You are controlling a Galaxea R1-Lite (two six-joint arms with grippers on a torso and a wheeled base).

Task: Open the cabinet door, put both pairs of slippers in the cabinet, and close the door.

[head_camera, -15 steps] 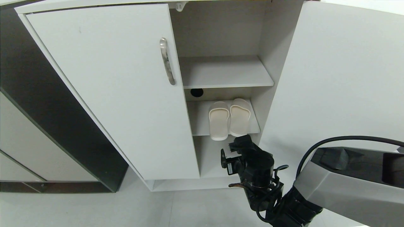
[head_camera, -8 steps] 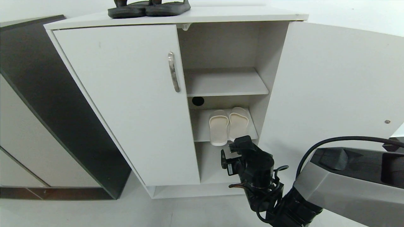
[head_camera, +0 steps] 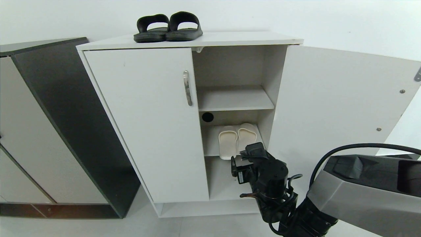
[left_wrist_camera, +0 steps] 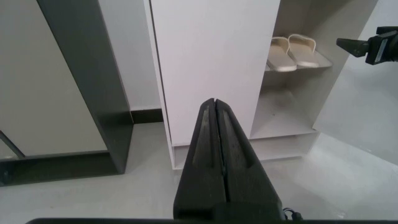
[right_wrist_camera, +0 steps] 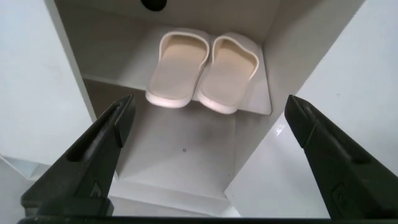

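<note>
You are looking at a cabinet (head_camera: pixel 250 39) whose white boards are showing a smooth, matt coating, like laminate. Its closed door (head_camera: pixel 148 125) is carrying a handle (head_camera: pixel 187 88) that is shining like brushed metal. The black slippers (head_camera: pixel 168 27) are looking like matt rubber or foam. The cream slippers (head_camera: pixel 237 139) are looking smooth, soft and matt too. The right gripper (right_wrist_camera: pixel 208 102) and the left gripper (left_wrist_camera: pixel 214 104) are showing black, matt plastic. The floor (head_camera: pixel 98 227) is appearing smooth and nearly matt. The neighbouring dark cabinet (head_camera: pixel 65 115) is showing a flat, matt panel.
</note>
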